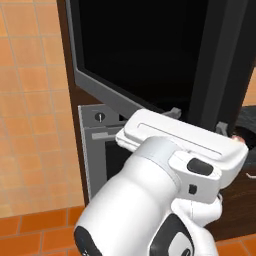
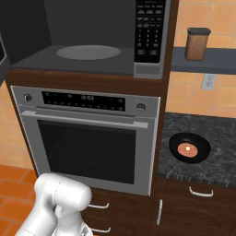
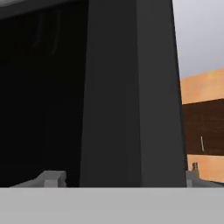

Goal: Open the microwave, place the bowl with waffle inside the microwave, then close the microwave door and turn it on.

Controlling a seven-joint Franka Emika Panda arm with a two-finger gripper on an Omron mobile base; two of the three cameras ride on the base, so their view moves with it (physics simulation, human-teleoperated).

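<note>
The wide built-in microwave (image 2: pixel 92 46) with the grey metal frame stands open, its grey floor and round turntable (image 2: pixel 87 52) bare, so your step in hand is to let go of the large black glass microwave door (image 1: pixel 135 45) and back away cleanly. The two-finger gripper (image 3: pixel 120 179) is spread wide, one fingertip on each side of the dark vertical bar handle (image 3: pixel 131 96), and it pinches nothing. Draw the hand straight back from the bar, not sideways, or a finger may catch it and swing the door. The white arm (image 1: pixel 165 170) reaches up and forward with the hand level at the door's lower edge. The black bowl with the waffle (image 2: pixel 189 148) waits on the dark speckled counter (image 2: pixel 216 166), to the right of the grey oven (image 2: pixel 87 138), well apart from the hand; go there next.
</note>
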